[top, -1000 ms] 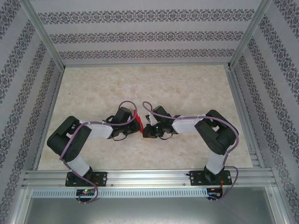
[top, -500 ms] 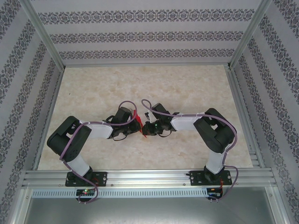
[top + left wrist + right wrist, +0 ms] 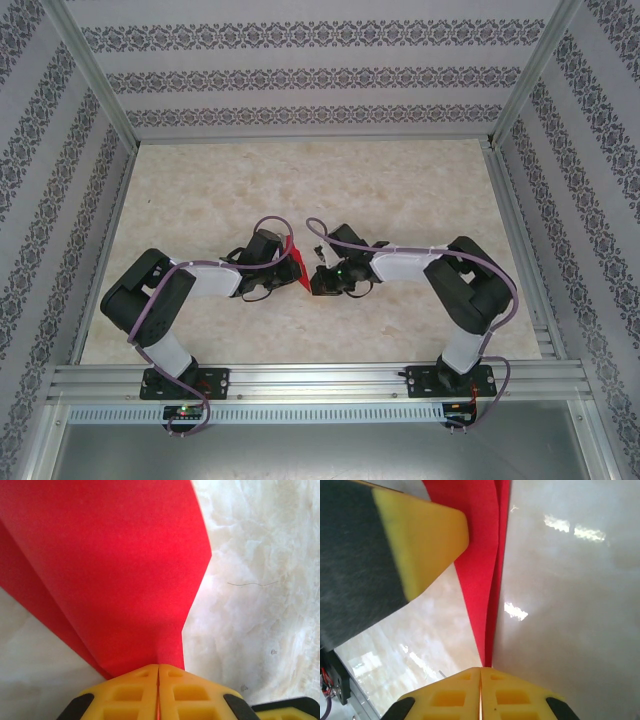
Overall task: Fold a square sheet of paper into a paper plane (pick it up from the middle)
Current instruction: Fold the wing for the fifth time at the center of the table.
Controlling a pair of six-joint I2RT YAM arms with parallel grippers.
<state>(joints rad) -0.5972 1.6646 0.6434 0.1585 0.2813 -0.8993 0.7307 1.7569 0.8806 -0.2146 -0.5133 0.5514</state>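
The square sheet of paper (image 3: 296, 258) is bright red and folded into layers that taper to a point. It hangs just above the table's middle, between both grippers. My left gripper (image 3: 288, 264) is shut on its narrow end, and in the left wrist view the sheet (image 3: 110, 565) fans out wide from the closed yellow fingertips (image 3: 158, 667). My right gripper (image 3: 312, 282) is shut on the pointed tip of the sheet (image 3: 482, 580), which runs away from its fingertips (image 3: 481, 670) as a thin double-layered strip. Ridge and wings of a paper plane I cannot make out.
The left gripper's yellow finger (image 3: 420, 540) looms close at the upper left of the right wrist view. The pale marble tabletop (image 3: 400, 190) lies beneath, fenced by an aluminium frame (image 3: 310, 378) and patterned walls.
The right arm swung slightly towards the left gripper, then eased back to the right. The left arm stayed still. Both grippers stayed shut on the red paper.
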